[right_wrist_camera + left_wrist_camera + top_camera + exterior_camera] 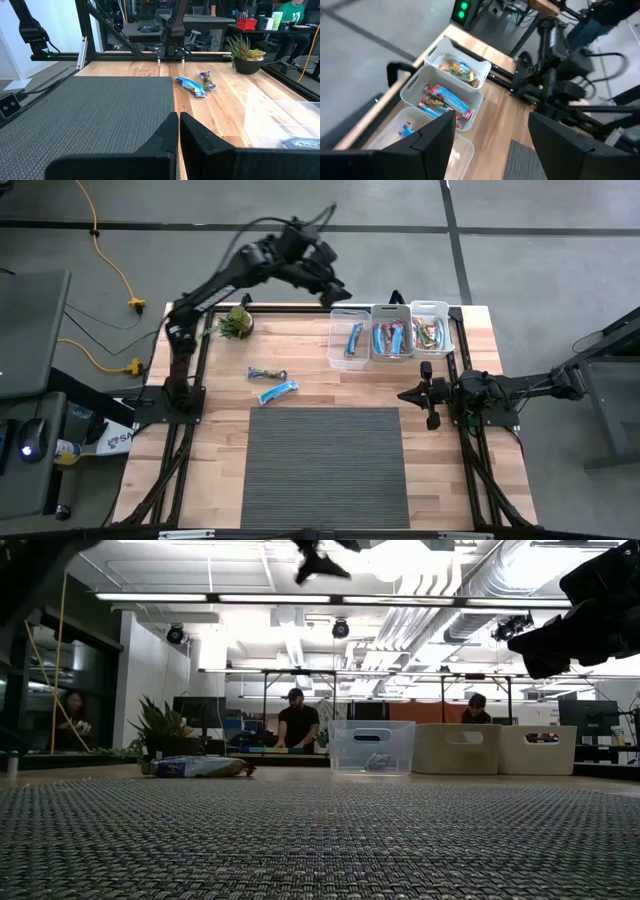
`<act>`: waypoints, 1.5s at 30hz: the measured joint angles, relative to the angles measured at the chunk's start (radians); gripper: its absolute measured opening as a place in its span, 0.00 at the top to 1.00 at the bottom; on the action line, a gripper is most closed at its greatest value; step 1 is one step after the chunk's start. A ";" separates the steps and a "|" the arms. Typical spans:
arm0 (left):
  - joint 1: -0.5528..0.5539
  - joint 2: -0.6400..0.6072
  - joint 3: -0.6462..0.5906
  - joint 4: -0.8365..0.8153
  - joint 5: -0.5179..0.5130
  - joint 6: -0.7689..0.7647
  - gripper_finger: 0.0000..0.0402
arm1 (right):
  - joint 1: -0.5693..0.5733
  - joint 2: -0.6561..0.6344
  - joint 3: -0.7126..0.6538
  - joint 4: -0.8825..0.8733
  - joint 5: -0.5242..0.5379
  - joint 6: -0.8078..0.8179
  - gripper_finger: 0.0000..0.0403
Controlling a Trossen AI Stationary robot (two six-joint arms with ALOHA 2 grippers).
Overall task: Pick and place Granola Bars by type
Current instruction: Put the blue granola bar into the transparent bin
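Observation:
Two granola bars lie flat on the wood left of centre: a dark blue, yellow-green and brown one (267, 374) and a bright blue one (277, 391), also seen in the right wrist view as a blue bar (191, 85). More bars lie in three bins at the far edge: blue (352, 340), blue-red-white (392, 337), yellow-green (430, 332). My left gripper (338, 293) hangs high above the far edge by the bins, open and empty (491, 120). My right gripper (405, 393) rests at the right, shut (178, 125).
A grey woven mat (325, 465) covers the near middle of the table. A small potted plant (236, 322) stands at the far left. People stand at benches in the room beyond (298, 722). Bare wood lies between the mat and the bins.

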 joint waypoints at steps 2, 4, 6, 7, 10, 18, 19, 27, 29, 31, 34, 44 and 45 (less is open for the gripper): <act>0.000 -0.051 0.000 -0.046 -0.009 0.038 0.38 | 0.000 0.000 0.000 0.000 0.000 0.000 1.00; 0.000 -0.102 0.000 -0.106 -0.048 0.069 0.38 | 0.000 0.000 0.000 0.000 0.000 0.000 1.00; 0.000 -0.148 0.000 -0.185 -0.095 0.100 0.38 | 0.000 0.000 0.000 0.000 0.000 0.000 1.00; 0.000 -0.170 0.000 -0.221 -0.117 0.112 0.38 | 0.000 0.000 0.000 0.000 0.000 0.000 1.00; 0.000 -0.228 0.000 -0.315 -0.175 0.119 0.38 | 0.000 0.000 0.000 0.000 0.000 0.000 1.00; 0.000 -0.330 0.000 -0.491 -0.292 0.099 0.38 | 0.000 0.000 0.000 0.000 0.000 0.000 1.00; 0.000 -0.340 0.000 -0.504 -0.296 0.090 0.38 | 0.000 0.000 0.000 0.000 0.000 0.000 1.00; -0.001 -0.419 -0.061 -0.603 -0.302 0.085 0.38 | 0.000 0.000 0.000 0.000 0.000 0.000 1.00; -0.008 -0.471 -0.139 -0.599 -0.303 0.087 0.38 | 0.000 0.000 0.000 0.000 0.000 0.000 1.00; -0.023 -0.537 -0.254 -0.567 -0.308 0.084 0.38 | 0.000 0.000 0.000 0.000 0.000 0.000 1.00; -0.050 -0.663 -0.484 -0.441 -0.311 0.057 0.38 | 0.000 0.000 0.000 0.000 0.000 0.000 1.00; -0.174 -1.006 -1.276 0.088 -0.291 -0.219 0.38 | 0.000 0.000 0.000 0.000 0.000 0.000 1.00; -0.189 -1.013 -1.334 0.126 -0.281 -0.230 0.38 | 0.000 0.000 0.000 0.000 0.000 0.000 1.00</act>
